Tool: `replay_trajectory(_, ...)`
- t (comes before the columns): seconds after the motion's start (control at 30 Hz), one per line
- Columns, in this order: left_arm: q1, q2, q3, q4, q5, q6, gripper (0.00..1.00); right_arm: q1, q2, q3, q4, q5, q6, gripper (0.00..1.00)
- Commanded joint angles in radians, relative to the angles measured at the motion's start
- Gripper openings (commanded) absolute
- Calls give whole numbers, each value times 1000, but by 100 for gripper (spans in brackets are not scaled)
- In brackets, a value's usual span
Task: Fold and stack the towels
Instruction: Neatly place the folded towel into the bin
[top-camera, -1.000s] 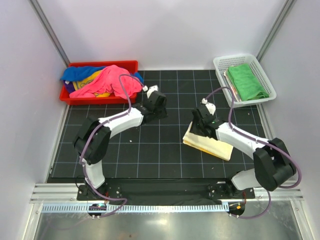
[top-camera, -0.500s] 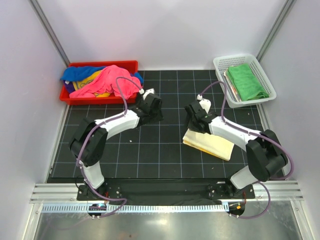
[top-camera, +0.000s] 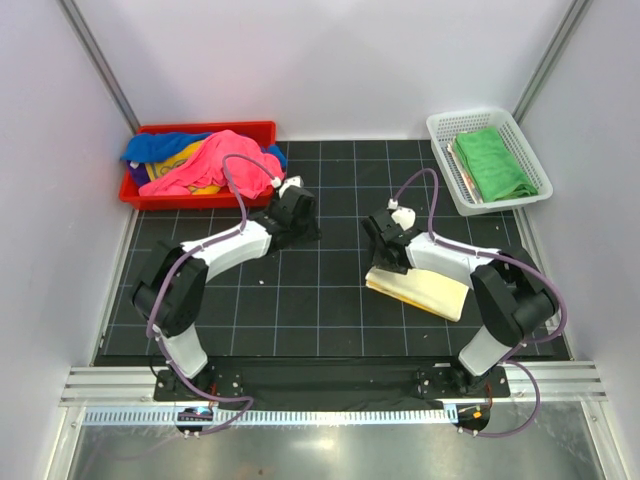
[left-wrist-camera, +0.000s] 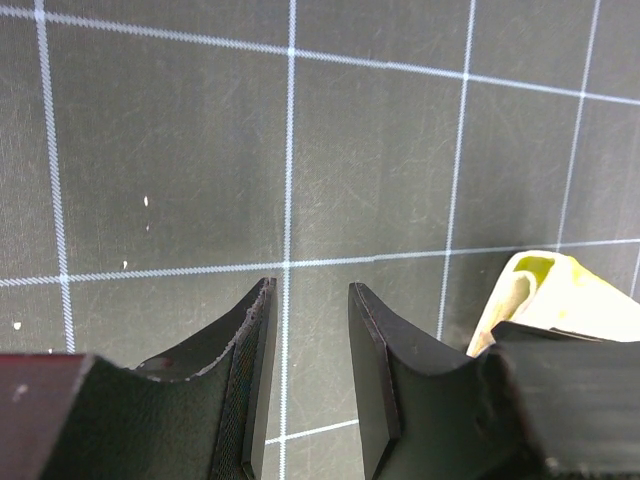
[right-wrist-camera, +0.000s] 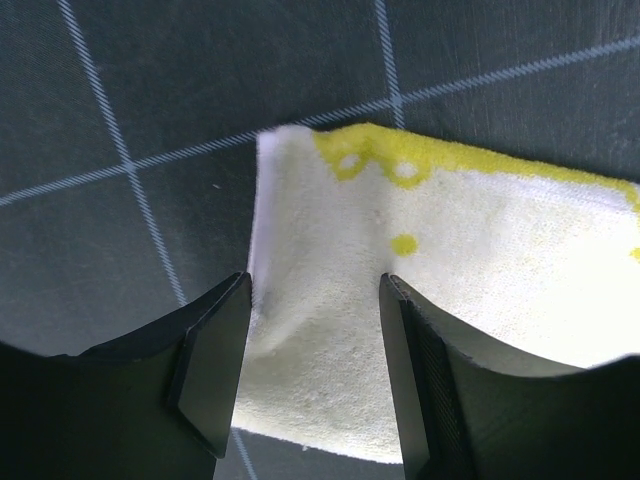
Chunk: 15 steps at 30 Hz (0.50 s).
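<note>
Two containers sitting at back: red tray (top-camera: 150, 196) holding heaped towels (top-camera: 222, 160), white basket (top-camera: 445, 124) holding green towel (top-camera: 492, 165). Pale yellow towel (top-camera: 428, 290) lying on mat (top-camera: 320, 305) beneath right gripper (right-wrist-camera: 315, 280), jaws parted, empty; left gripper (left-wrist-camera: 310, 300) hovering part-open, empty.

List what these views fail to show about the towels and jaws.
- Top view: the pink towel covers the heap in the red tray; towel count unclear.
- Top view: the green towel hides anything beneath it in the white basket.
- Top view: the wrist blocks the right jaws; contact with the pale yellow towel unclear.
- Left wrist view: that towel is cut off by the right edge.
</note>
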<state>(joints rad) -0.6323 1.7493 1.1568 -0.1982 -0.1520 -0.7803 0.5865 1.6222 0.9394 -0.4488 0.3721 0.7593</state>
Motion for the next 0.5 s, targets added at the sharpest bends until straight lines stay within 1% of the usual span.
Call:
replay_trajectory(0.0,6,-33,-9,43,15,10,38,6,-25,-34,22,36,18,60)
replay_trajectory(0.1,6,-24,-9,48,20,4,38,7,-21,-63,39,39,18,59)
replay_trajectory(0.3,6,-16,-9,52,25,6,37,7,19,-70,64,22,6,56)
replay_trajectory(0.4,6,-14,-11,52,22,9,37,6,28,-70,68,18,-2,52)
replay_trajectory(0.47,6,-13,-12,52,25,9,36,6,31,-70,67,16,-9,43)
